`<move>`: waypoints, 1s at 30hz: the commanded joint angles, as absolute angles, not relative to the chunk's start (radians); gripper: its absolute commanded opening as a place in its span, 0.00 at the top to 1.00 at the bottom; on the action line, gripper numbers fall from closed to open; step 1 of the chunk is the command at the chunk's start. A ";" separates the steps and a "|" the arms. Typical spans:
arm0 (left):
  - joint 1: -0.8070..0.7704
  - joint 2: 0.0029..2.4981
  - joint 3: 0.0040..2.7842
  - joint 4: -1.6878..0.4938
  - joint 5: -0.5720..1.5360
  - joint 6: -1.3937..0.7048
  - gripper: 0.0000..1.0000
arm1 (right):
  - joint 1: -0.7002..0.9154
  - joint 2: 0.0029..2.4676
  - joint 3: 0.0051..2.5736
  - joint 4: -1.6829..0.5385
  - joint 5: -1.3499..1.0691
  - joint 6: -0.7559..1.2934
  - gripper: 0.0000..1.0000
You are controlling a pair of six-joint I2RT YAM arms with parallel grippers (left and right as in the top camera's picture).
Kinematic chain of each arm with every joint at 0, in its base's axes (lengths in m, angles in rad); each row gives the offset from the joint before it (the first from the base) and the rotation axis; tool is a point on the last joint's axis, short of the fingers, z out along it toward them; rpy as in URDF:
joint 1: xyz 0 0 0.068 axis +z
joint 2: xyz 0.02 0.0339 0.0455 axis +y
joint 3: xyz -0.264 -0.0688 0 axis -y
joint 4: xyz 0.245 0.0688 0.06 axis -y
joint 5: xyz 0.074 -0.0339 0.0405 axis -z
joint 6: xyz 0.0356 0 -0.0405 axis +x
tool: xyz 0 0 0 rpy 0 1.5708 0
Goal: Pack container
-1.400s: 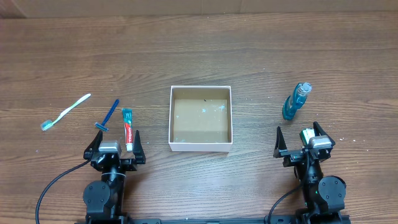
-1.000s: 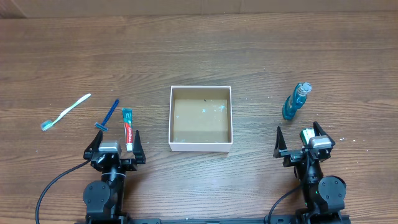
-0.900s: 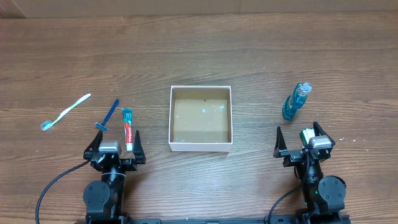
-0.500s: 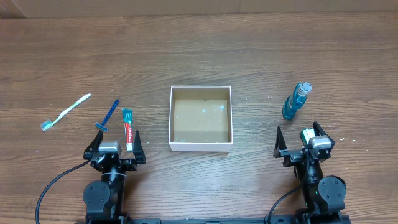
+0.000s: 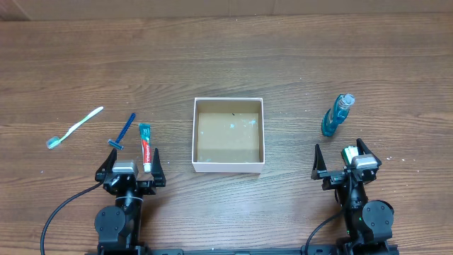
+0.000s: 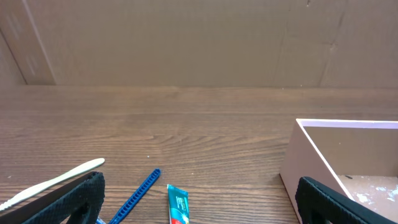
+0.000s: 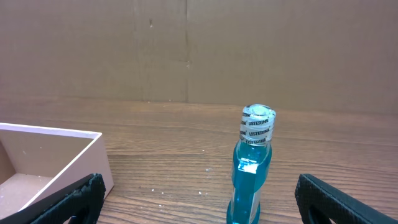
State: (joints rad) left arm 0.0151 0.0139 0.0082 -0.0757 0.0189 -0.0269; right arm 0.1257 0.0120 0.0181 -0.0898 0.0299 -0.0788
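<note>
Both sets of jaws are standing wide apart and holding nothing: the left gripper at the lower left of the overhead view, the right gripper at the lower right. The container is sitting open at the centre of the table, with only pale specks on its brown floor.

The right wrist view is showing the mouthwash bottle standing upright with lettering on its cap band, which the overhead view is too small to show. Both wrist views are also showing a cardboard backdrop behind the table.

Nothing is differing from the earlier overhead frames.

Lying left of the container are one toothbrush, one razor and one toothpaste tube. There are one bottle, one container and two grippers.
</note>
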 commanded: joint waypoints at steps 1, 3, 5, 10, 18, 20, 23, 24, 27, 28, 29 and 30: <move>0.019 0.004 0.005 -0.078 0.009 -0.044 0.00 | 0.123 0.003 0.008 -0.083 0.023 -0.079 0.00; 0.019 0.004 0.005 -0.078 0.009 -0.045 0.00 | 0.123 0.003 0.008 -0.083 0.024 -0.079 0.00; 0.019 0.004 0.005 -0.078 0.010 -0.045 0.00 | 0.123 0.003 0.008 -0.084 0.024 -0.075 0.00; 0.019 0.004 0.005 -0.078 0.010 -0.049 0.00 | 0.123 0.009 0.008 -0.084 0.032 0.005 0.00; 0.019 0.004 0.021 -0.103 0.013 -0.086 0.00 | 0.123 0.112 0.030 -0.089 0.054 0.107 0.00; 0.019 0.006 0.049 -0.138 0.027 -0.094 0.00 | 0.123 0.144 0.059 -0.089 0.054 0.110 0.00; 0.019 0.045 0.162 -0.228 0.027 -0.094 0.00 | 0.123 0.259 0.189 -0.120 0.055 0.110 0.00; 0.019 0.064 0.195 -0.247 0.027 -0.094 0.00 | 0.123 0.294 0.223 -0.137 0.059 0.120 0.00; 0.019 0.147 0.309 -0.302 0.027 -0.095 0.00 | 0.122 0.424 0.354 -0.218 0.107 0.187 0.00; 0.019 0.182 0.351 -0.320 0.027 -0.103 0.00 | 0.122 0.474 0.404 -0.243 0.117 0.188 0.00; 0.019 0.222 0.394 -0.338 0.027 -0.112 0.00 | 0.122 0.523 0.455 -0.266 0.123 0.187 0.00; 0.019 0.263 0.436 -0.356 0.027 -0.113 0.00 | 0.122 0.573 0.509 -0.291 0.125 0.187 0.00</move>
State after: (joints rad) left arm 0.0151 0.1509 0.2867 -0.3210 0.0196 -0.0803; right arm 0.1257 0.4435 0.3477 -0.2497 0.0799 0.1497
